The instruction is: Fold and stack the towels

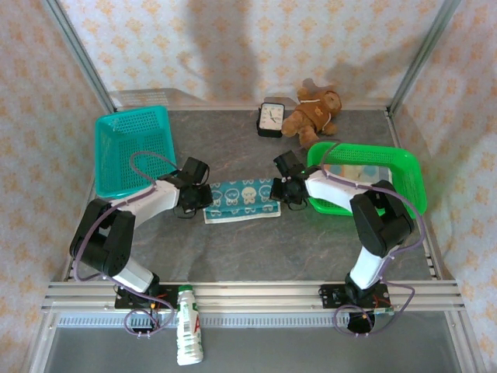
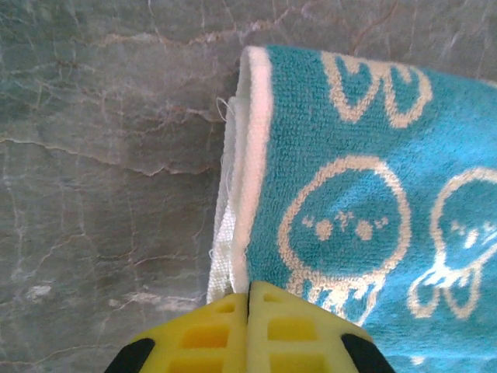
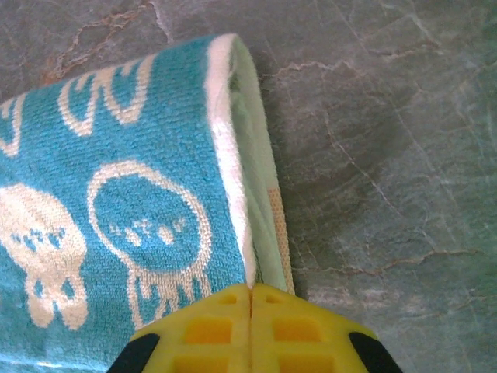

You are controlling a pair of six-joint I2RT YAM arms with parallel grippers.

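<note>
A teal towel (image 1: 242, 200) printed with cream jellyfish figures lies folded flat at the middle of the table. My left gripper (image 1: 203, 198) sits at its left end and my right gripper (image 1: 281, 193) at its right end. In the left wrist view the yellow jaws (image 2: 248, 289) are pressed together on the white hem of the towel (image 2: 349, 194). In the right wrist view the jaws (image 3: 251, 289) are likewise shut where the towel (image 3: 116, 194) ends, over a pale green layer with an orange dotted strip (image 3: 276, 217). Another towel (image 1: 353, 171) lies in the green basket.
A green basket (image 1: 411, 179) stands at the right, close behind my right arm. A teal basket (image 1: 132, 148) stands at the back left. A black clock (image 1: 271, 119) and a brown teddy bear (image 1: 314, 113) sit at the back wall. A bottle (image 1: 186, 334) lies on the front rail.
</note>
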